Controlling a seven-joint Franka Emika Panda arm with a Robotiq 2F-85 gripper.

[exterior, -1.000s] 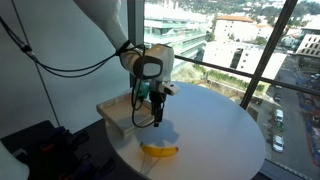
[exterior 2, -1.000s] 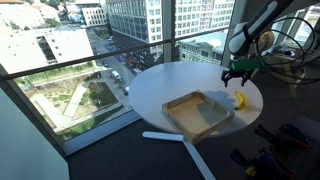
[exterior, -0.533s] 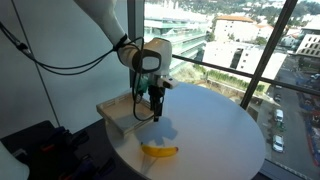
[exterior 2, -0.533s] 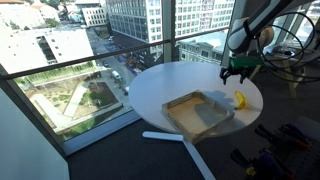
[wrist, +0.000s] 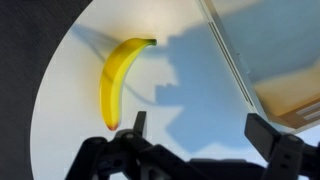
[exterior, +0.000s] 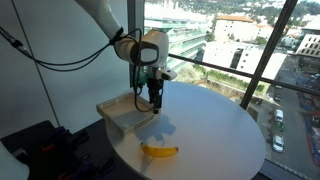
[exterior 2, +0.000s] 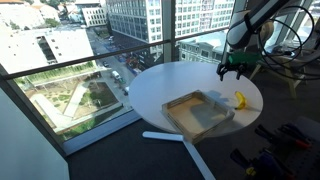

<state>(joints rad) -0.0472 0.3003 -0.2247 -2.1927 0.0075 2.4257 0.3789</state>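
Observation:
A yellow banana (exterior: 160, 151) lies on the round white table (exterior: 220, 130); it also shows in the other exterior view (exterior 2: 239, 99) and in the wrist view (wrist: 117, 78). My gripper (exterior: 154, 103) hangs open and empty well above the table, between the banana and the shallow wooden tray (exterior: 125, 120). In the wrist view the gripper (wrist: 198, 128) has its two fingers spread wide over bare table, the banana to the left and the tray's edge (wrist: 240, 70) to the right. The gripper also shows in an exterior view (exterior 2: 237, 72), above the banana.
The tray (exterior 2: 198, 111) sits near the table's edge. Floor-to-ceiling windows with metal frames (exterior: 270, 50) stand right behind the table. Black cables (exterior: 50, 65) trail from the arm. Dark equipment (exterior: 40, 150) lies on the floor beside the table.
The gripper has risen a little and moved slightly sideways, well above the table, staying open. The banana and tray have not moved.

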